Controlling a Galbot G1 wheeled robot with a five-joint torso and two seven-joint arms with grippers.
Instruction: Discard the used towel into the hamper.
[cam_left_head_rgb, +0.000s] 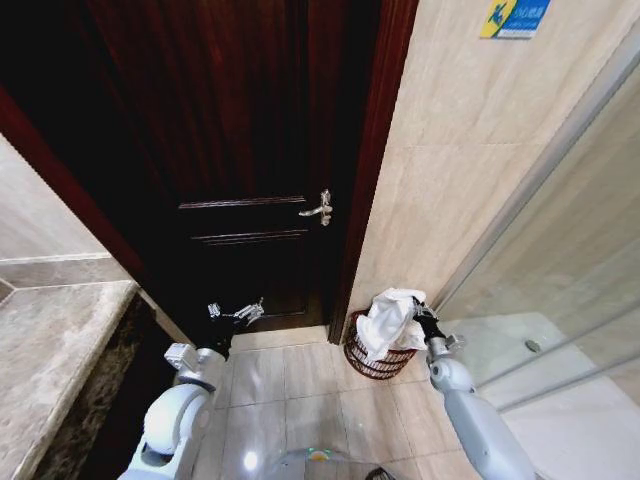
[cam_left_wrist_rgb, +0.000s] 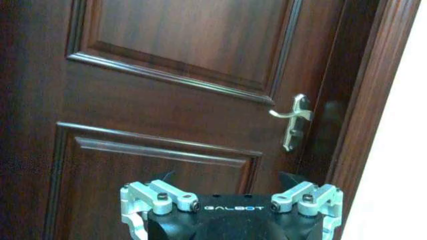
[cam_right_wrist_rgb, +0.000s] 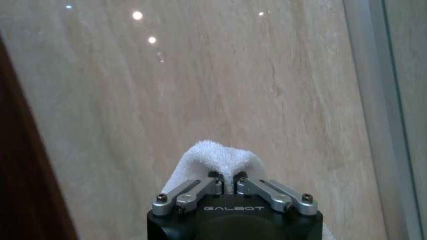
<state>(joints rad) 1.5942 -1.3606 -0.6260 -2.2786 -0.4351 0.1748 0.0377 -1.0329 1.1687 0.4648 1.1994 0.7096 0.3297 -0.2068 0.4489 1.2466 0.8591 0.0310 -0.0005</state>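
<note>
**Towel in my right claw, over the hamper**

I stand on a floor (cam_left_head_rgb: 300, 385) of pale glossy tiles, with a lamp glare on the tile just ahead of my base. Ahead is a dark red-brown panelled door (cam_left_head_rgb: 250, 150) with a silver lever handle (cam_left_head_rgb: 319, 208); to its right runs a beige stone-look wall (cam_left_head_rgb: 450, 180), and farther right a glass partition (cam_left_head_rgb: 560, 300) in a pale frame. On my left side lies a mottled grey stone counter (cam_left_head_rgb: 50, 360).

My right gripper (cam_left_head_rgb: 418, 312) is pinched shut on the white towel (cam_left_head_rgb: 388, 318); in the right wrist view the fingers (cam_right_wrist_rgb: 215, 186) meet on a bunched fold of the terry cloth against the beige wall. The towel hangs over the hamper (cam_left_head_rgb: 372, 358), the dark wire basket on the floor at the foot of the wall, just right of the door frame. Whether the cloth touches the rim I cannot tell.

My left gripper (cam_left_head_rgb: 236, 312) is held low in front of the door, jaws spread wide, holding nothing.

Writing: "GALBOT" is printed on both gripper bodies. A blue and yellow sign (cam_left_head_rgb: 514, 17) sits high on the wall; its text is too small to read.
</note>
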